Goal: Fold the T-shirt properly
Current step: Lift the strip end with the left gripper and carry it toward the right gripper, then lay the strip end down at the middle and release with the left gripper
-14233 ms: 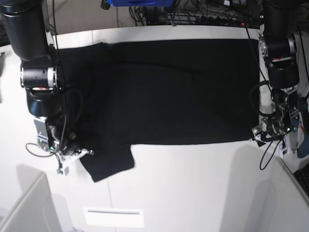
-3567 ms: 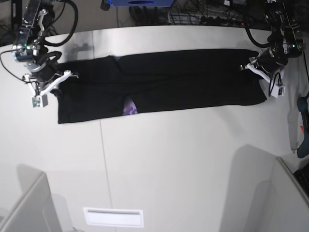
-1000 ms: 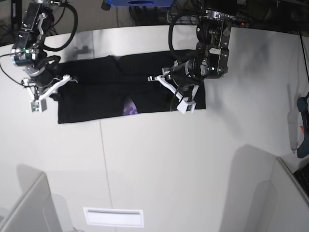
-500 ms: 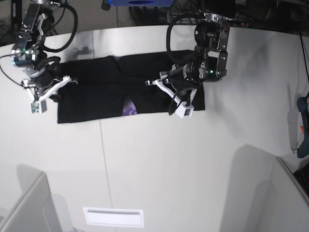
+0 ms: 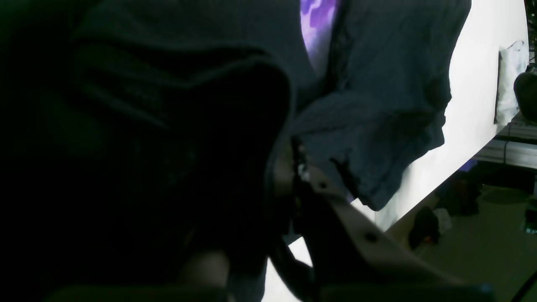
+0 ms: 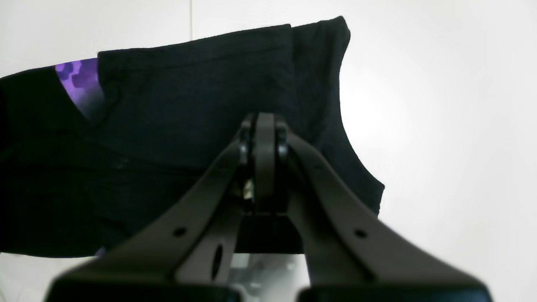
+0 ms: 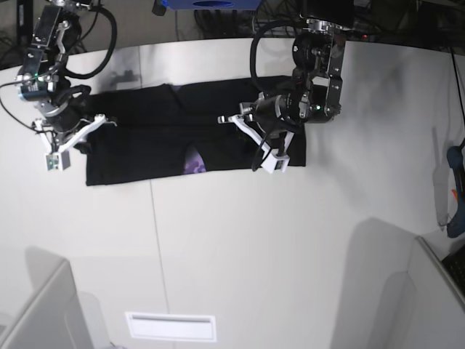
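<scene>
The black T-shirt (image 7: 145, 138) lies as a long folded strip across the far half of the table, with a patch of purple print (image 7: 193, 163) showing at its front edge. My left gripper (image 7: 251, 140) is shut on the shirt's right end and holds it over the right part of the strip. In the left wrist view the cloth (image 5: 377, 105) drapes over that gripper (image 5: 289, 167), which is largely hidden in the dark. My right gripper (image 7: 73, 137) is shut on nothing, above the shirt's left end. The right wrist view shows its jaws (image 6: 261, 138) closed above the black cloth (image 6: 188, 96).
The white table (image 7: 254, 247) has a seam running front to back. A blue and orange tool (image 7: 456, 190) lies at the right edge. Cables (image 7: 290, 22) run behind the table. Grey panels stand at the front left (image 7: 36, 313) and front right (image 7: 429, 298).
My left gripper has carried the shirt's right end from the far right to the middle and is still creeping left. My right gripper has risen and moved toward the far side.
</scene>
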Tool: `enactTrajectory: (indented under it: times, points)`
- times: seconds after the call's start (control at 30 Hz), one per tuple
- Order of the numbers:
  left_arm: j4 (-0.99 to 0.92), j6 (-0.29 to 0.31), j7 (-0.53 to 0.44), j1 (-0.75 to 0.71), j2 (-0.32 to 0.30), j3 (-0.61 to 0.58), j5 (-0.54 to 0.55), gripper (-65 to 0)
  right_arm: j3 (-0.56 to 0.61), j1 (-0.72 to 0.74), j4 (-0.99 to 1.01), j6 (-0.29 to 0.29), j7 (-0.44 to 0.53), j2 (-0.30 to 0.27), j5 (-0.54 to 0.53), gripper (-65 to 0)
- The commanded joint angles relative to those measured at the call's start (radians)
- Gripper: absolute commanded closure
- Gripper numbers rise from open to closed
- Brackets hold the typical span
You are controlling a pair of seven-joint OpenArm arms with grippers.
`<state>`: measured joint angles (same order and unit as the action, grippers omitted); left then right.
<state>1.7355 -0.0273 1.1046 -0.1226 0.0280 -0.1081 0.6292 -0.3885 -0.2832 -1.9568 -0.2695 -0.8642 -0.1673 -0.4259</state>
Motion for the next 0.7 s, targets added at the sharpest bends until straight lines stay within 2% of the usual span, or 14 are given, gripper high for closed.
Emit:
enactTrajectory:
  times: [0.0, 0.17, 0.3, 0.43, 0.5, 0.67]
  points:
    - [0.016, 0.003, -0.010, 0.010, 0.006, 0.002, 0.019, 0.0, -0.005, 0.006, -0.016, 0.002, 0.023, -0.011, -0.011, 0.0]
    - [0.010, 0.003, -0.007, 0.047, 0.010, -0.002, 0.019, 0.0, -0.005, 0.006, -0.016, 0.002, 0.023, -0.011, -0.011, 0.0]
    - [-0.058, 0.003, -0.004, 0.105, 0.039, -0.006, 0.021, -8.7, -0.005, 0.006, -0.017, 0.002, 0.023, -0.011, -0.011, 0.0]
    - [-0.151, 0.003, -0.004, 0.171, 0.043, -0.120, 0.021, -20.1, -0.007, 0.006, -0.017, 0.002, 0.023, -0.011, -0.011, 0.0]
    - [-0.168, 0.003, -0.004, 0.176, 0.043, -0.164, 0.021, -23.7, -0.007, 0.006, -0.017, 0.002, 0.023, -0.011, -0.011, 0.0]
    - [-0.171, 0.003, -0.004, 0.173, 0.048, -0.192, 0.021, -16.9, -0.007, 0.005, -0.017, 0.002, 0.023, -0.013, -0.011, 0.0]
